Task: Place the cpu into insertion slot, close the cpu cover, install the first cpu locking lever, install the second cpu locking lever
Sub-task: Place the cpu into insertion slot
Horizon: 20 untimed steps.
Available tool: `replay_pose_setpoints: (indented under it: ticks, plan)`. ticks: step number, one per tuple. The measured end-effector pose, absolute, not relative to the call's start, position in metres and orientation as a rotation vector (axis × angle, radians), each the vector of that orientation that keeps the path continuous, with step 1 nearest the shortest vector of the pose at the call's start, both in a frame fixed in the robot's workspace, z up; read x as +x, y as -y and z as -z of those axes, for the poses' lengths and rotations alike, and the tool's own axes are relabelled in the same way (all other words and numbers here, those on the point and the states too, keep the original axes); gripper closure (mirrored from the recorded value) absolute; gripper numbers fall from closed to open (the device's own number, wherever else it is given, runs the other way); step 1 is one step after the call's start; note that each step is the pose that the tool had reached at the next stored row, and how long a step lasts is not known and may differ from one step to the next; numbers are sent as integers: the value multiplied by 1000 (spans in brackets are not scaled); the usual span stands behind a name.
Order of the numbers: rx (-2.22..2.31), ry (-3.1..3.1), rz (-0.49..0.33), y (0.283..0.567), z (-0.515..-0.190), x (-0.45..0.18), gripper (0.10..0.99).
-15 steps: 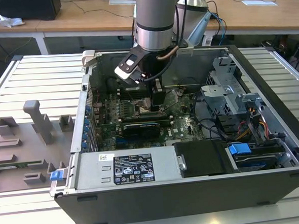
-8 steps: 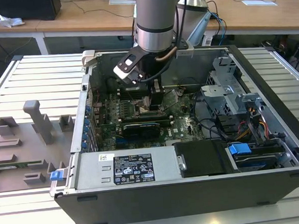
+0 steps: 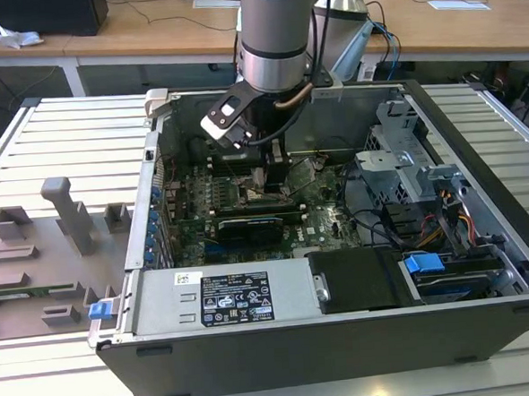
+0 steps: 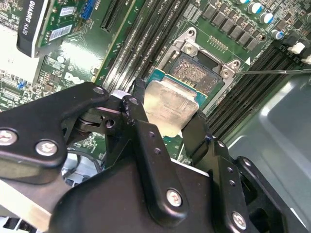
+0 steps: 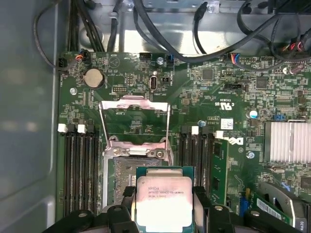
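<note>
Gripper [image 4: 164,114] with cpu [image 5: 164,198] over insertion slot [image 5: 122,177]

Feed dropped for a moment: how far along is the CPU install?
Nothing finished yet. The tool grips the cpu above the insertion slot, not seated. The cpu cover stands open, so seating, closing it and both locking steps remain.
</note>
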<state>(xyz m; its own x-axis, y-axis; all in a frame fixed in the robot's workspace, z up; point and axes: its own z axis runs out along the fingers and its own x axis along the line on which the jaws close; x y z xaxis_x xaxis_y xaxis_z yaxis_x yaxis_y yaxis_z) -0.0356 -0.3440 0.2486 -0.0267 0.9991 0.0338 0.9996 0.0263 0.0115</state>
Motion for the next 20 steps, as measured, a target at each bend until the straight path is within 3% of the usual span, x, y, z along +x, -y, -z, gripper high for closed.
replay_pose_setpoints:
  ticks: [10, 20]
  plan:
    - [-2181, 2239, 49, 313, -245, -36, 541]
    - [-2183, 2242, 43, 316, -213, -44, 541]
